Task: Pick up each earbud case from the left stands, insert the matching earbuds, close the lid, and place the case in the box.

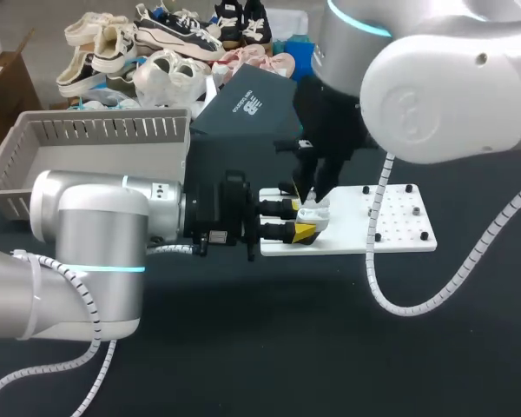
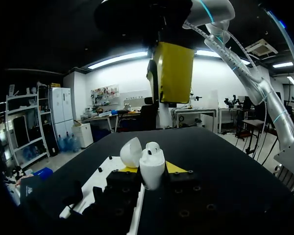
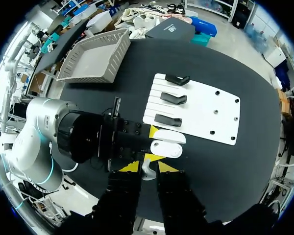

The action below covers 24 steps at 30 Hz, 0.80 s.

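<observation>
My left gripper (image 1: 306, 221) clamps the open case (image 2: 152, 172), my right gripper (image 3: 148, 167) pinches an earbud (image 3: 146, 172) above it; closing and boxing remain

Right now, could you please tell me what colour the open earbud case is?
White; the earbud case shows most clearly in the left wrist view.

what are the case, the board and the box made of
The case looks like hard glossy plastic: white and smooth, with soft highlights on its rounded shell. The board is a thin, rigid, matt white sheet drilled with rows of holes; plastic or painted metal, I cannot tell which. The box looks like matt grey moulded plastic, going by its evenly ribbed or slotted walls.
</observation>
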Each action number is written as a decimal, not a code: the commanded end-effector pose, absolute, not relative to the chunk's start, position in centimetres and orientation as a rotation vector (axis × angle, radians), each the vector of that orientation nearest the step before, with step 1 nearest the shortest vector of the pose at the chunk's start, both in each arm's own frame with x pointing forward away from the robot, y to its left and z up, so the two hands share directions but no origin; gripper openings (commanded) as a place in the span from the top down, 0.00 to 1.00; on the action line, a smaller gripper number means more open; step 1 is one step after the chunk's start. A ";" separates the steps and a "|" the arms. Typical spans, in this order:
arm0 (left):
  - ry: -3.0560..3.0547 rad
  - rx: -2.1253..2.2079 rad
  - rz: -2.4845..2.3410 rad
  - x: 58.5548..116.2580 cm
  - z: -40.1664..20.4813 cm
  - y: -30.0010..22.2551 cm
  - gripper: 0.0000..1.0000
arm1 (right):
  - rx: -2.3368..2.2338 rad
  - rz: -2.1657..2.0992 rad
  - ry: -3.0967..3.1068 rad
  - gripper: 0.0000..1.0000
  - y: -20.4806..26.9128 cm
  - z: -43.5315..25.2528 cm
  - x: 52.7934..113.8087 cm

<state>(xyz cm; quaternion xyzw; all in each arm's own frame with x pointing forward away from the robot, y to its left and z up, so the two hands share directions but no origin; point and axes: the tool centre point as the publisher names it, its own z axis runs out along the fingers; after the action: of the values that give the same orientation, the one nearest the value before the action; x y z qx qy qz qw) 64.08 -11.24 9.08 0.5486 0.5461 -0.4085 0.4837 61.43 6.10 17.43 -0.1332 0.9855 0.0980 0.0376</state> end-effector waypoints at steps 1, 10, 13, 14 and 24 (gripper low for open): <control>1.330 1.331 -0.990 63.9 9.0 -11.3 1.00 | -0.463 0.297 2.996 1.00 6.2 17.1 61.3; 1.330 1.331 -0.990 63.9 9.0 -11.3 1.00 | -0.500 0.281 3.001 1.00 6.2 16.7 62.1; 1.330 1.331 -0.990 63.9 9.0 -11.3 1.00 | -0.503 0.279 3.003 1.00 6.2 16.5 62.3; 1.330 1.331 -0.990 63.9 9.0 -11.3 1.00 | -0.503 0.278 3.005 1.00 6.2 16.5 62.4; 1.330 1.331 -0.990 63.9 9.0 -11.3 1.00 | -0.486 0.213 2.997 1.00 6.3 15.8 62.8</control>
<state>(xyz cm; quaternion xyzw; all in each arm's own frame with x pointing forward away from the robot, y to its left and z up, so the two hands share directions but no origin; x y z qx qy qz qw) 64.08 -11.24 9.08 0.5486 0.5461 -0.4085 0.4837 62.93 5.86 16.05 -0.1631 0.9826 0.0761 0.0461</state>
